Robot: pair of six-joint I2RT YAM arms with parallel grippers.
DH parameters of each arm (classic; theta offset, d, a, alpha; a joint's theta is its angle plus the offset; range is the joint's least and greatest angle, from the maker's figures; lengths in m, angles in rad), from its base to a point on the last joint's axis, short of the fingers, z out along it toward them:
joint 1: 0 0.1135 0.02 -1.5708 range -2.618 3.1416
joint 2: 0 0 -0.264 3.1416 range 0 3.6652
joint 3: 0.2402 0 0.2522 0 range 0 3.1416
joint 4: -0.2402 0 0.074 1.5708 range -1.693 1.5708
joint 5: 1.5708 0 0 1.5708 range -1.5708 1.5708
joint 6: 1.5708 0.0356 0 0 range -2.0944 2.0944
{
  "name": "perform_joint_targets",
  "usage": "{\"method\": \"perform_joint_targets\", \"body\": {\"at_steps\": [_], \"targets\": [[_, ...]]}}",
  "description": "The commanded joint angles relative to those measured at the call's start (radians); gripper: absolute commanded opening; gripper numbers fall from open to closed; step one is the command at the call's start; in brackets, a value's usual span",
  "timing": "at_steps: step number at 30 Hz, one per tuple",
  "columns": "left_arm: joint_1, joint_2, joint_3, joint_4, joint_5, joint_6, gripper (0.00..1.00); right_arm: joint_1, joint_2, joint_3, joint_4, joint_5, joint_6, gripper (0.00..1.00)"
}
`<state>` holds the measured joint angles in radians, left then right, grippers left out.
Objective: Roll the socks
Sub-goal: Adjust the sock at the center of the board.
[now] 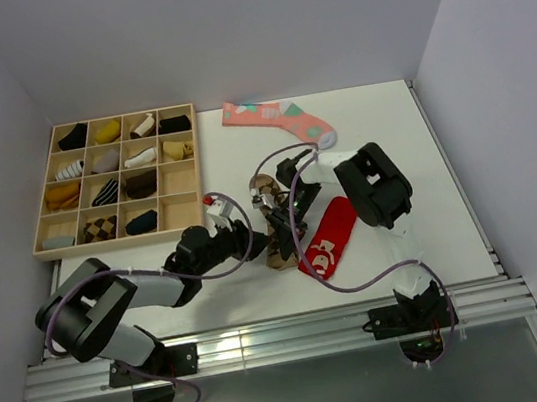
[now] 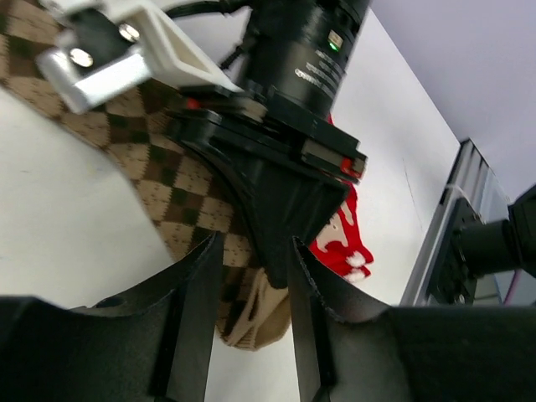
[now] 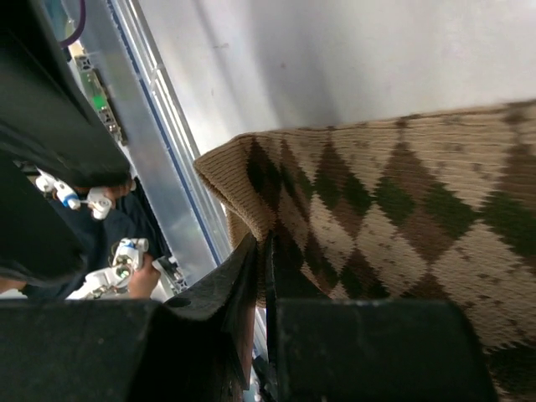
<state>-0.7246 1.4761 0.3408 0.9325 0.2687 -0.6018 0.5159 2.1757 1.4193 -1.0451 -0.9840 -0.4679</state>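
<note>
The brown-and-tan argyle sock point(image 1: 280, 254) lies on the white table between both arms. My right gripper point(image 1: 280, 221) is shut on it: in the right wrist view the two fingers pinch a fold of the sock point(image 3: 402, 209) at its tan cuff edge point(image 3: 264, 251). My left gripper point(image 1: 250, 234) is open beside it on the left. In the left wrist view its fingers point(image 2: 197, 310) stand on either side of the right gripper's black tip, with the sock's tan end point(image 2: 260, 322) just beyond them.
A red sock with a white figure point(image 1: 327, 238) lies right of the argyle sock, also in the left wrist view point(image 2: 343, 243). A pink sock with teal patches point(image 1: 277, 119) lies at the back. A wooden compartment box point(image 1: 118, 242) with several rolled socks stands at the back left.
</note>
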Motion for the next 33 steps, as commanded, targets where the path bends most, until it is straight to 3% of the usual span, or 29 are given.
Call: {"method": "perform_joint_targets", "body": {"at_steps": [1, 14, 33], "targets": [[-0.022, 0.039, 0.027, 0.141, 0.063, 0.008, 0.43, -0.017, 0.018, -0.005, 0.017, 0.004, 0.012, 0.09], [-0.056, 0.230, 0.044, 0.258, 0.081, -0.036, 0.45, -0.039, 0.019, -0.003, -0.024, -0.018, -0.038, 0.08], [-0.068, 0.303, 0.041, 0.252, 0.067, -0.030, 0.46, -0.071, 0.013, 0.007, -0.053, -0.044, -0.064, 0.06]]}}
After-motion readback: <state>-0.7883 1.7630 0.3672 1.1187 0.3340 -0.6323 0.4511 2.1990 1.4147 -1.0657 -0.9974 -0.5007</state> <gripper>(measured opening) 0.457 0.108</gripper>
